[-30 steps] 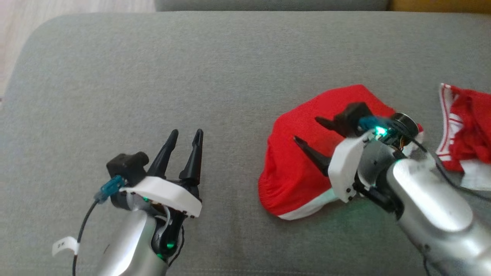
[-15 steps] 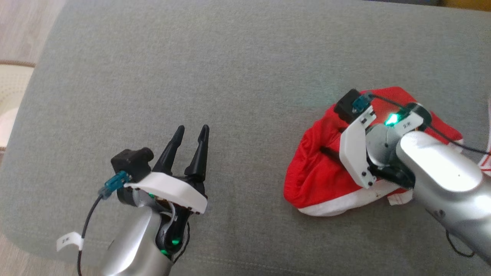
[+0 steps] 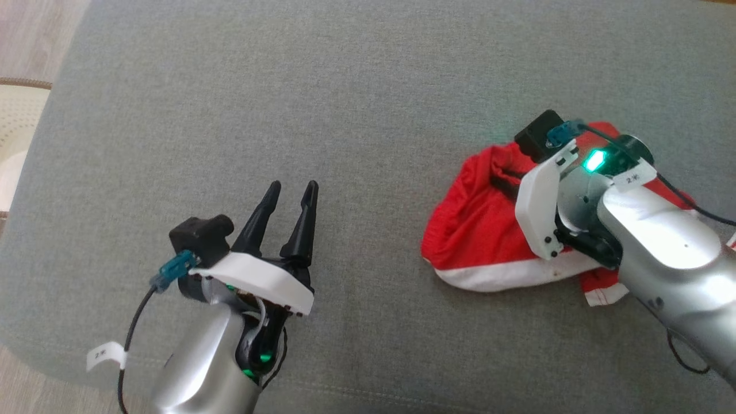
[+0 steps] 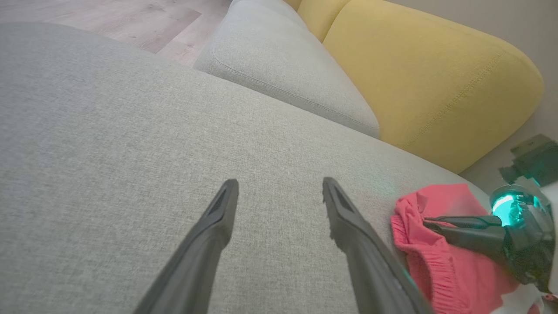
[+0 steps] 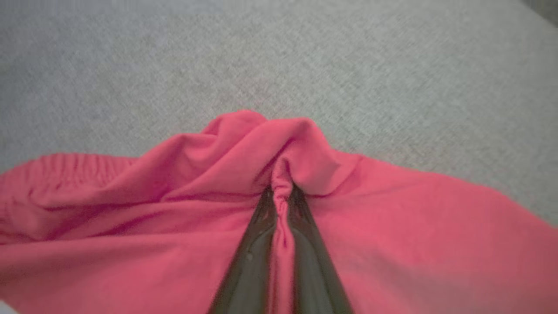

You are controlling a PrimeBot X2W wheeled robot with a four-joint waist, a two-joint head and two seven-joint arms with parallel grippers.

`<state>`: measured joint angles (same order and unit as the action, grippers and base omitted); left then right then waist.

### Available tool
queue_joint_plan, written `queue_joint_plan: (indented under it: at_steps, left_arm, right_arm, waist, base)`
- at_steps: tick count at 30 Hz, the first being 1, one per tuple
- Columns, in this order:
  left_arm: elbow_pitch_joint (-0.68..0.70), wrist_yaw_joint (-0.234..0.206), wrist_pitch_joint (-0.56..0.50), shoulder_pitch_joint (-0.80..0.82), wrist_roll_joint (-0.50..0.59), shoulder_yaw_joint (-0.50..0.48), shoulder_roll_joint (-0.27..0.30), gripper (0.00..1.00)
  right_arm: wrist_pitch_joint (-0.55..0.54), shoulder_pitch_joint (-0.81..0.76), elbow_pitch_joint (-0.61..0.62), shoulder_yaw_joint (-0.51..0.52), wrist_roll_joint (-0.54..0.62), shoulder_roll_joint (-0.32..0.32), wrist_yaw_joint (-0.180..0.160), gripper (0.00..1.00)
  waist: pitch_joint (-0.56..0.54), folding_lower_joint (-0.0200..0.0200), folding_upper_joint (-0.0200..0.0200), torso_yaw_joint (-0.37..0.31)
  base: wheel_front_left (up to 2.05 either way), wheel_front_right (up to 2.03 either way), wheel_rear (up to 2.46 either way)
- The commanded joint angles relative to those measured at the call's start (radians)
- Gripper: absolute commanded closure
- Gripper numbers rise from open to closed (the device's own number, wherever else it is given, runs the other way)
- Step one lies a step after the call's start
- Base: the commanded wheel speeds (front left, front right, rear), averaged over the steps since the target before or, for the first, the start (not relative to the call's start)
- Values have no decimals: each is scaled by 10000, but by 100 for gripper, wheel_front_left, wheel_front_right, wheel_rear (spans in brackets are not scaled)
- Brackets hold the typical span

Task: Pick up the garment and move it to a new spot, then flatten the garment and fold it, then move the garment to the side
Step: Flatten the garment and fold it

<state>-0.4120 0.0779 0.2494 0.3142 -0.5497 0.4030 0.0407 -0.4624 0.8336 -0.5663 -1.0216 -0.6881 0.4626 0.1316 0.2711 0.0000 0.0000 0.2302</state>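
While pinching only a thin ridge of the red garment (image 3: 471, 241), crumpled at the right of the grey cushion (image 3: 287, 86), in the right gripper (image 5: 281, 192), left gripper (image 3: 293, 187) spread and well apart, risks that bite slipping on lifting.

Grey cushion (image 3: 356, 86) bearing a red garment (image 3: 474, 230).
The cushion is a broad seat of woven cloth, rounded at its left corners. The garment lies crumpled on its right part, with a white band along the near edge and the red cloth gathered into a raised fold on the far side.
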Motion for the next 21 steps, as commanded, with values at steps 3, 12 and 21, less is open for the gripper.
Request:
queue_joint_plan:
  at_steps: [3,12,21]
  left_arm:
    - [294,-62,124,430,29,-302,95,0]
    - [286,-56,124,408,5,-177,95,0]
    - [250,-71,124,420,178,-371,95,0]
  right_arm:
    - [1099,541,-256,186,323,-278,-9,100]
    - [2735,970,-1628,198,673,-878,-9,100]
    - [3491,1026,-2454,257,392,-1291,-9,0]
  waist:
    - [-60,0,0,-65]
    - [-88,0,0,-36]
    - [-210,0,0,-326]
  base:
    - [0,0,0]
    - [0,0,0]
    - [0,0,0]
